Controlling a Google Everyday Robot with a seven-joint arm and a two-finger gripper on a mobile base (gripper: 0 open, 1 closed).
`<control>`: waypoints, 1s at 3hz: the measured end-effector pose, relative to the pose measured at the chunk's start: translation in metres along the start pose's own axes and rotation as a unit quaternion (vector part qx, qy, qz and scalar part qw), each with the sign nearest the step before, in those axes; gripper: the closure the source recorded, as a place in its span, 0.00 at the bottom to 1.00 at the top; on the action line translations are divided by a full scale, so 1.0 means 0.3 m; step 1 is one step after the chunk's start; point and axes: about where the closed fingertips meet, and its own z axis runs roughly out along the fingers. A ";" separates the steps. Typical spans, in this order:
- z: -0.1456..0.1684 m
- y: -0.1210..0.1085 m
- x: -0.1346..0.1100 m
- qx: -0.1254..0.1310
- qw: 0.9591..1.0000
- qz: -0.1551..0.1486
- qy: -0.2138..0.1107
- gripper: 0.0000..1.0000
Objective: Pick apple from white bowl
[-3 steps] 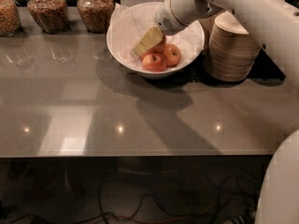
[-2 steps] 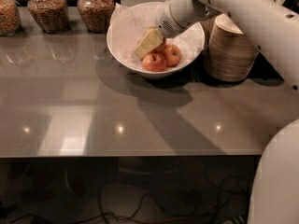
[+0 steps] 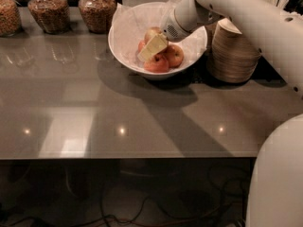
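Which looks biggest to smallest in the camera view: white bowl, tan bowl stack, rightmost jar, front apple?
white bowl
tan bowl stack
rightmost jar, top cropped
front apple
The gripper is in the bowl, by that apple.

A glossy grey-brown desk point(image 3: 142, 122) filled the view, its top mirroring small points of light point(image 3: 122, 130) and one pale bright patch point(image 3: 66, 143). Below its front edge lay dark floor point(image 3: 57, 197) strewn with cables point(image 3: 118, 214). The jaws hung inside the white bowl point(image 3: 142, 71) at the desk's far side.
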 end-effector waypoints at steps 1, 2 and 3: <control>-0.008 -0.007 0.012 0.003 1.000 0.004 0.002 0.42; -0.045 -0.017 0.026 0.010 1.000 0.009 0.000 0.66; -0.106 -0.018 0.028 0.017 1.000 0.008 -0.014 0.89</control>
